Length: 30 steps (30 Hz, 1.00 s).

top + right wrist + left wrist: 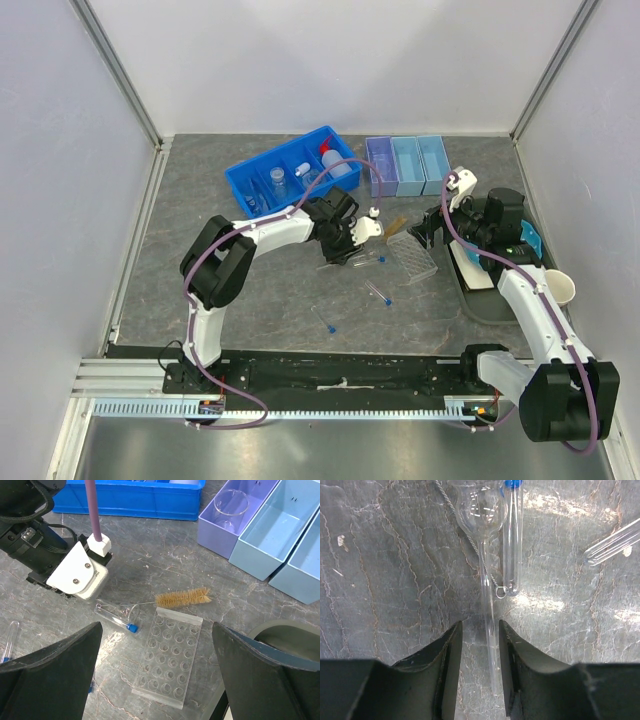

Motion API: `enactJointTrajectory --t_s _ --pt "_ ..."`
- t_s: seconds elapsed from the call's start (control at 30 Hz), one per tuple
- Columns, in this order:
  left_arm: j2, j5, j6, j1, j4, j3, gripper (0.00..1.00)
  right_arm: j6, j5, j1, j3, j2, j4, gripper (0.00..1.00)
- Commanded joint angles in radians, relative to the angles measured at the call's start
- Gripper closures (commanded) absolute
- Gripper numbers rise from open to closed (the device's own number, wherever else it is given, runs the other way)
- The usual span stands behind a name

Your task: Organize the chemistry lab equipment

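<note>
Glass funnel (481, 510) lies beside the tube rack (170, 657), its stem between the spread left gripper (480, 625); right gripper (155, 627) gapes above the rack.

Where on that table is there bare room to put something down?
Bare: the grey stone-patterned table between the left wall and the white left arm, in front of the blue compartment tray; the strip between the blue-capped test tubes and the black base rail. Crowded: the middle, around the clear tube rack and tan bristle brush.
</note>
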Motion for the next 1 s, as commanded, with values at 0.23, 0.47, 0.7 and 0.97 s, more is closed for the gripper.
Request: enactJointTrajectory --t_s 0.23,0.47,0.7,0.97 --pt "-0.001 -0.037 -0.007 -0.013 0.072 -0.029 0.60 -0.015 -0.006 -0.005 0.045 -0.008 0.020 0.02" --pt "-0.002 -0.109 -0.016 -0.031 0.112 -0.066 0.62 -0.015 -0.006 -0.009 0.047 -0.009 0.017 0.02" --pt "-0.014 -0.160 -0.031 -0.036 0.140 -0.074 0.75 -0.015 -0.007 -0.010 0.047 -0.008 0.018 0.02" --pt "-0.056 -0.165 -0.031 -0.036 0.175 -0.089 0.86 -0.014 -0.009 -0.012 0.047 -0.006 0.017 0.02"
